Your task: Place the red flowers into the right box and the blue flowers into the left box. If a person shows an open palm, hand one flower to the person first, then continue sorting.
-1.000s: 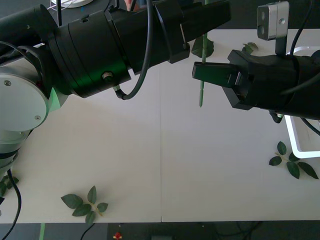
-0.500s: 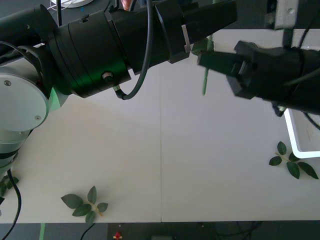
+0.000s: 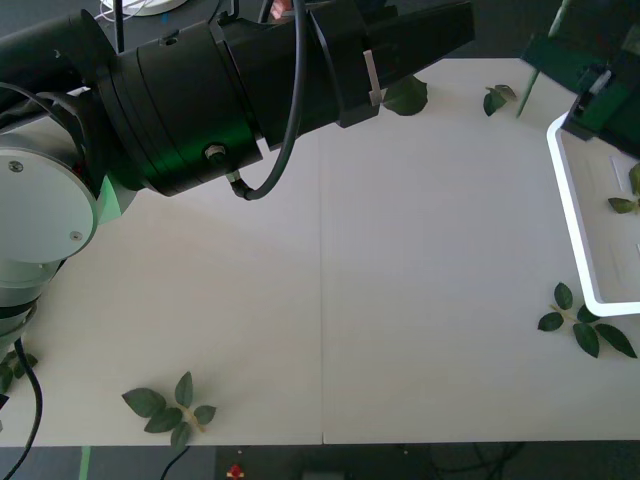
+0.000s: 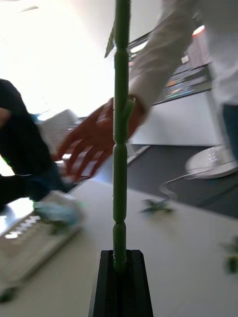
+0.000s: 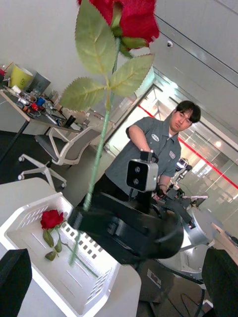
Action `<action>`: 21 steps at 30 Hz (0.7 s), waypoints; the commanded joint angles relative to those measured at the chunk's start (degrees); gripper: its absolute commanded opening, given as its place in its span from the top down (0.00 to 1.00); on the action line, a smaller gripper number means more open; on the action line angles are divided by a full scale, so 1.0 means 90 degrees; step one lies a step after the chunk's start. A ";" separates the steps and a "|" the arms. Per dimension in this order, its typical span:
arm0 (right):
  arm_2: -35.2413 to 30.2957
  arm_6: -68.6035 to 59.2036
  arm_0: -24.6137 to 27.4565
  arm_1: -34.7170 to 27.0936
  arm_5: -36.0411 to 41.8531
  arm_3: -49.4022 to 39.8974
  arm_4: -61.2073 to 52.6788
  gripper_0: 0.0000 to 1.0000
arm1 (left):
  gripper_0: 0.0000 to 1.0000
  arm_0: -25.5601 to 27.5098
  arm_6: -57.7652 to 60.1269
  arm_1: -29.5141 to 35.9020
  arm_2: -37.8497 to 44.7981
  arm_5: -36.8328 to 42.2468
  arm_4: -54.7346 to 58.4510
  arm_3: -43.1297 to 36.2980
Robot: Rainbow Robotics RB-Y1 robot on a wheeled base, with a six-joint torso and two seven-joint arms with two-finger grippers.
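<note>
My right gripper [image 4: 119, 262] is shut on the green stem of a red flower [image 5: 130, 19], held upright. In the front view it [image 3: 575, 75] hangs at the far right, over the back rim of the right box [image 3: 565, 215]. Another red flower [image 5: 51, 219] lies in that box [image 5: 99, 292]. Beyond the stem, a person's hand [image 4: 91, 141] reaches in with spread fingers. A pale-blue flower [image 4: 54, 210] lies in the left box [image 4: 27, 250]. My left gripper [image 5: 116, 262] is open and holds nothing; its arm [image 3: 250, 80] stretches across the table's back left.
Loose leaf sprigs lie on the white table at the front left [image 3: 168, 408], beside the right box's front corner [image 3: 585, 325] and near the back edge [image 3: 405, 95] [image 3: 497, 97]. A leaf [image 3: 622, 205] lies inside the right box.
The right gripper closed on the stem hanging at the left gripper's tip, then carried it right and back to the right box. The left arm has stayed in place.
</note>
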 commanded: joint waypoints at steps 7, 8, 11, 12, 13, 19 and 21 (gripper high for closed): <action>0.0963 0.0160 -0.1544 0.0451 -0.1100 0.0315 0.1729 1.00 | 0.00 -0.0204 0.0030 0.0180 -0.0060 -0.0083 0.0013 -0.0078; 0.1090 0.0160 -0.1680 0.0490 -0.1217 0.0403 0.1836 1.00 | 0.00 -0.0204 0.0030 0.0180 -0.0060 -0.0083 0.0013 -0.0078; 0.1480 0.0169 -0.2139 0.0656 -0.1569 0.0676 0.2207 1.00 | 0.00 -0.0204 0.0030 0.0180 -0.0060 -0.0083 0.0013 -0.0078; 0.1578 0.0169 -0.2257 0.0715 -0.1647 0.0754 0.2315 1.00 | 0.00 -0.0204 0.0030 0.0180 -0.0060 -0.0083 0.0013 -0.0078; 0.1676 0.0169 -0.2364 0.0764 -0.1715 0.0842 0.2432 1.00 | 0.00 -0.0204 0.0030 0.0180 -0.0060 -0.0083 0.0013 -0.0078; 0.2008 0.0179 -0.2930 0.1154 -0.1872 0.1350 0.3164 1.00 | 0.00 -0.0204 0.0030 0.0180 -0.0060 -0.0083 0.0013 -0.0078; 0.2037 0.0169 -0.3096 0.1301 -0.1872 0.1487 0.3457 1.00 | 0.00 -0.0204 0.0030 0.0180 -0.0060 -0.0083 0.0013 -0.0078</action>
